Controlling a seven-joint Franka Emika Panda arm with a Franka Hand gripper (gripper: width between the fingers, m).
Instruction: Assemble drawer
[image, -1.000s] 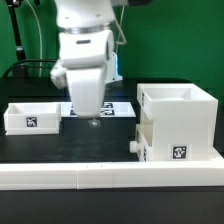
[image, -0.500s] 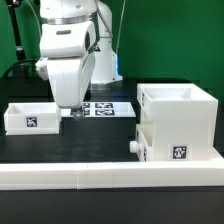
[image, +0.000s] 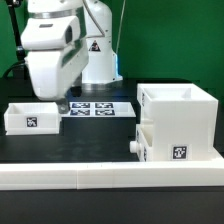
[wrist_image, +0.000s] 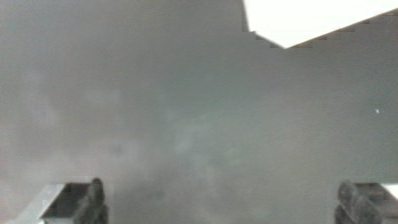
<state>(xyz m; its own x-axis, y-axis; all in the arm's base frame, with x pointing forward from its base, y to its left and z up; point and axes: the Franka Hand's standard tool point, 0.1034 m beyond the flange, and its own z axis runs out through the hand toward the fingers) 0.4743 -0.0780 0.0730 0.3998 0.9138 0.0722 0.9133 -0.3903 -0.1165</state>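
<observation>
Plainly found the gripper (image: 62, 104) at about ten o'clock in the exterior view, hanging tips-down with its jaws spread wide and nothing between them. Placed its tips right at the three-o'clock end of the loose tray (image: 28, 118), low over it; could not tell whether touching or a shade apart. Saw that tray resting flat on the black table (image: 100, 140) at nine o'clock, open side up, a square tag (image: 30, 123) on its near wall. Noted the marker board (image: 100, 109) lying flat just at three o'clock of the gripper, between the loose tray and the housing (image: 182, 115). Found the housing upright at three o'clock in the exterior view, well apart from the gripper, open at the top, with another tag (image: 179, 154) low on its near face. Made out a second tray (image: 143, 140) seated in its nine-o'clock side, round knob (image: 133, 146) poking out toward nine o'clock. Saw the long wall strip (image: 90, 178) running across six o'clock, with the housing just behind it. Caught, in the wrist view, both fingers (wrist_image: 75, 203) well apart over bare dark table, plus a white corner (wrist_image: 329, 20) of some part; could not tell which.
</observation>
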